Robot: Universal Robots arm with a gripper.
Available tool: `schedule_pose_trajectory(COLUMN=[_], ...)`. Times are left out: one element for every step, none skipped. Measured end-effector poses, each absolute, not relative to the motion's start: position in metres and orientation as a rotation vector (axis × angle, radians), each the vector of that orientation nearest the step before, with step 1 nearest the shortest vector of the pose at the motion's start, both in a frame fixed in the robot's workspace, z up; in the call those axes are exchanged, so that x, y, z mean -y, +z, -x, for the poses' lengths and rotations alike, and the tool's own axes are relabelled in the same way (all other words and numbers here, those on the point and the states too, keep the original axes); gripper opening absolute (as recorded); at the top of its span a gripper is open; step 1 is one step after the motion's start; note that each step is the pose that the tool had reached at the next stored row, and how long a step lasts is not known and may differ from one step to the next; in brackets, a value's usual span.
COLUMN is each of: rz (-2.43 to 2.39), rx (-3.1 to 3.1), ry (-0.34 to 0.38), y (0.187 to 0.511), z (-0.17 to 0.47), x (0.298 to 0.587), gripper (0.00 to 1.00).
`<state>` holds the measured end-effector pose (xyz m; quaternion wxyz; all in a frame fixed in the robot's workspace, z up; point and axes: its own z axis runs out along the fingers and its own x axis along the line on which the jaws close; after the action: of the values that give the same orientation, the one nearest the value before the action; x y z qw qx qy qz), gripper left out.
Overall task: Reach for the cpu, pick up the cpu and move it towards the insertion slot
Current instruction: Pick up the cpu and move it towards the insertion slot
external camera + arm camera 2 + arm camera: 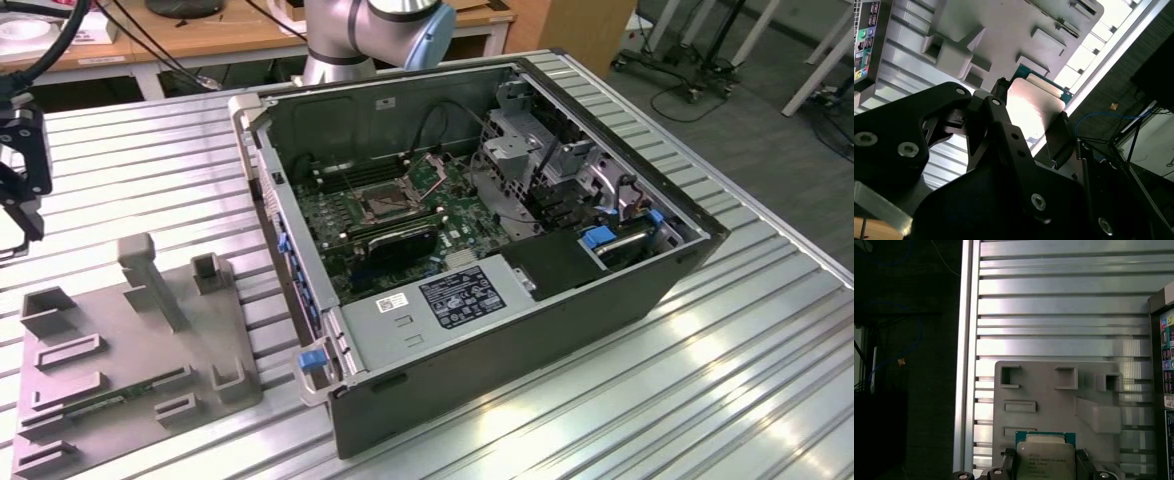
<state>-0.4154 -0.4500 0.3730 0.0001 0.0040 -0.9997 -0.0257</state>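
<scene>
The arm point(340, 35) is a fat silver tube with a light blue round cap point(430, 40). The gripper point(1030, 112) is all black and blocky, with small shiny round screws point(907, 149) behind its two black fingers point(1056, 142).

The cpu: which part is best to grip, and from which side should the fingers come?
Grip the cpu by two opposite thin edges, coming from the side of its metal face. It is a thin flat square, so only the edges give hold. In both wrist views the gripper holds it so.
</scene>
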Motion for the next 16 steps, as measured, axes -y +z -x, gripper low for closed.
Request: schedule_pose_trajectory(rz=[-0.013,-0.013,-0.013,-0.012,-0.012,-0.012,-0.012,-0.012,-0.012,-0.012,-0.012,-0.013,-0.012,-0.012,-0.012,-0.012], rx=[3.140,3.140,3.140,3.140,3.140,3.140,3.140,3.140,3.140,3.140,3.140,3.140,3.140,3.140,3.140,3.140], ry=[-0.080,-0.080,-0.080,-0.081,-0.081,-0.081,-0.081,-0.081,-0.081,-0.080,-0.081,-0.080,-0.081,-0.080,-0.080,-0.081], y=[0.3731,0.3731,0.3731,0.3731,0.3731,0.3730,0.3730,0.3730,0.3730,0.3732,0.3734,0.3737,0.3740,0.3745,0.3753,0.3762], z=[0.4147,0.4137,0.4128,0.4121,0.4116,0.4111,0.4109,0.4109,0.4109,0.4108,0.4107,0.4104,0.4102,0.4102,0.4102,0.4101], x=[0.4501,0.4501,0.4500,0.4500,0.4500,0.4500,0.4500,0.4500,0.4500,0.4500,0.4500,0.4500,0.4500,0.4500,0.4500,0.4500], gripper=[0.55,0.55,0.55,0.55,0.55,0.55,0.55,0.55,0.55,0.55,0.55,0.55,0.55,0.55,0.55,0.55])
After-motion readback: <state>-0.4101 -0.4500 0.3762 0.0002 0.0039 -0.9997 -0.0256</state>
